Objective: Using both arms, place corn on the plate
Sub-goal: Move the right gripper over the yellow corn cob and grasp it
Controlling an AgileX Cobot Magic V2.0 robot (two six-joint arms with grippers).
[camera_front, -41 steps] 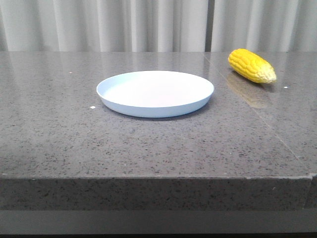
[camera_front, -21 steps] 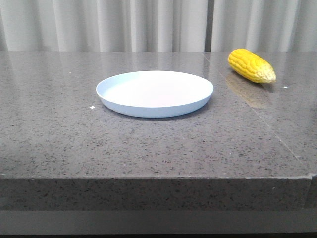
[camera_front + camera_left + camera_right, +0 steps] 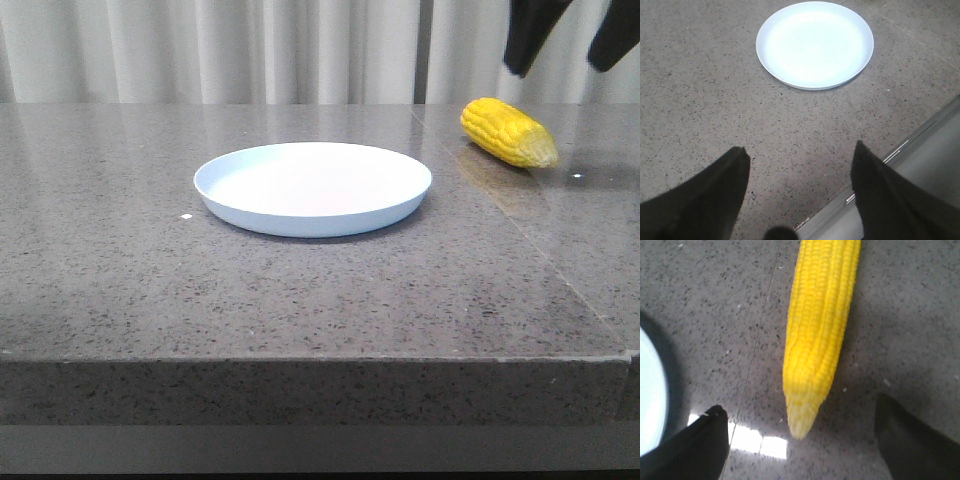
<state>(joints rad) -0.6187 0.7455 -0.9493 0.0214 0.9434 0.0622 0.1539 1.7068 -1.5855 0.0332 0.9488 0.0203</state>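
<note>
The yellow corn lies on the grey stone table at the back right, pale tip pointing front right. The pale blue plate sits near the middle, empty. My right gripper is open and hangs above the corn, its two black fingers showing at the top right of the front view. In the right wrist view the corn lies between the spread fingers, with the gripper by its tip. My left gripper is open and empty over the table's front edge, well short of the plate.
The stone table has a seam line running past the corn. Its front edge drops off under the left gripper. Pale curtains hang behind. A sliver of the plate rim shows in the right wrist view.
My right gripper has come into the front view at the top right, above the corn. The corn and the plate have not moved.
</note>
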